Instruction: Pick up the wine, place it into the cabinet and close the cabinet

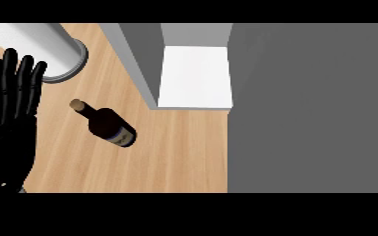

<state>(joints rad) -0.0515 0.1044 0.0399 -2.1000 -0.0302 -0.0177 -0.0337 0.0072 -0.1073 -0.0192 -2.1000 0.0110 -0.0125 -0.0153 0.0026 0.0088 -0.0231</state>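
A dark wine bottle [111, 126] is seen on the wooden surface [177, 155], with its corked neck turned to the upper left. It seems to stand upright, though this cannot be told for sure from such a steep view. It is touched by nothing. The left hand [15, 125] is shown at the left edge, near the bottle but apart from it. Its fingers [21, 82] are held straight and close together, and nothing is held by them. The cabinet [193, 75] is placed to the upper right of the bottle, with its white inside exposed. A pale cylinder [52, 45] is found at the top left, close to the fingertips.
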